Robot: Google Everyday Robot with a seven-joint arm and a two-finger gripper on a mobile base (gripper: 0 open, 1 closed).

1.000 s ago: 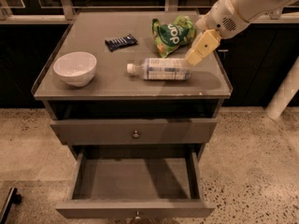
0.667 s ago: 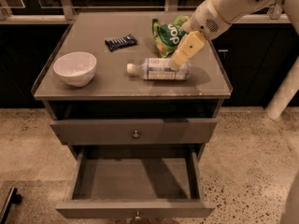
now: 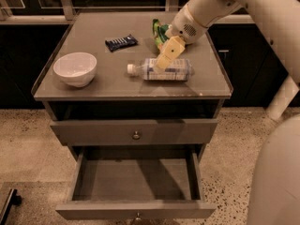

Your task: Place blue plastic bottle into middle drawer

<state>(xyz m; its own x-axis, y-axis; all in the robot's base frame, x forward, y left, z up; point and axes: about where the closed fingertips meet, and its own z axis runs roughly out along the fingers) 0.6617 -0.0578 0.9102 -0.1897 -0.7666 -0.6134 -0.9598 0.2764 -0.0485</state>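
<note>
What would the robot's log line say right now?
gripper: over blue plastic bottle | bottle: lying on cabinet top | middle drawer: open, empty

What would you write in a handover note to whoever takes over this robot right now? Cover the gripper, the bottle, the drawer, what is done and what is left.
Gripper: low over the cabinet top, right above the middle of the blue plastic bottle; whether it touches the bottle cannot be told.
Bottle: lying on its side on the cabinet top, cap pointing left, in front of the green snack bag.
Middle drawer: pulled open; the bottle is not in it. The drawer above is shut.
Done: drawer open, arm at the bottle.
Left: grasp, lift, carry down to the open drawer, release.
</note>
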